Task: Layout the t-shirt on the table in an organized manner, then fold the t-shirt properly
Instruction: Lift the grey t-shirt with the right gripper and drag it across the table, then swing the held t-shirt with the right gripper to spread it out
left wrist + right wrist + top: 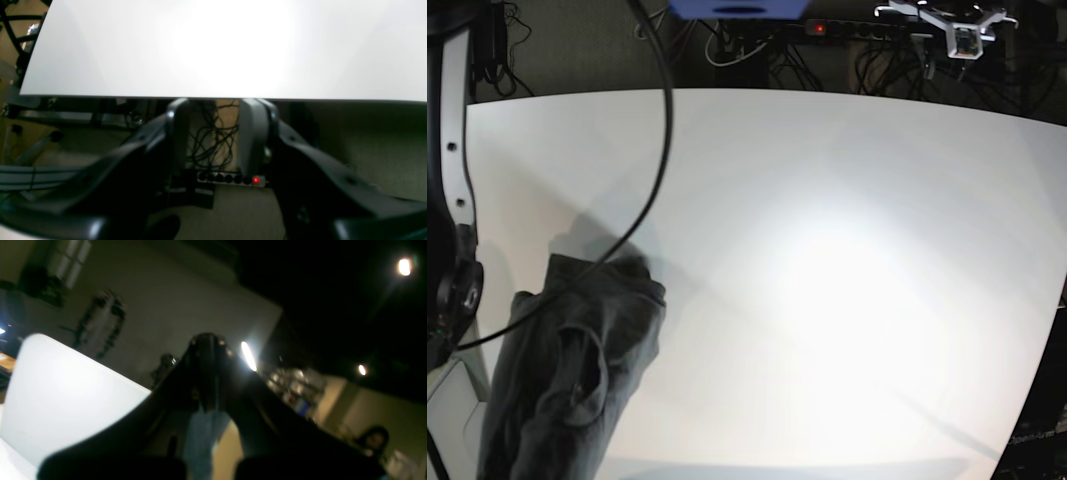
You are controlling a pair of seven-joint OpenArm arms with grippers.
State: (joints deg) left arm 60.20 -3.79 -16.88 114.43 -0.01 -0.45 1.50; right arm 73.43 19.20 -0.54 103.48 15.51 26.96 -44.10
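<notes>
The dark grey t-shirt (577, 350) is bunched into a long wrinkled bundle over the table's (827, 250) left front part, casting a shadow behind it. In the right wrist view my right gripper (207, 340) is shut, tilted up toward the room, with a strip of the t-shirt (200, 440) caught between its jaws. The table (66, 396) lies below it on the left. My left gripper (215, 113) stands open with nothing between its fingers, hovering just off the edge of the table (213, 50). Only the left gripper shows in the base view.
A black cable (665, 120) arcs over the table's left side beside the right arm (452, 200). Past the table edge, tangled cables (210, 140) and a power strip with a red light (233, 179) lie on the floor. A person (373, 440) sits in the room behind.
</notes>
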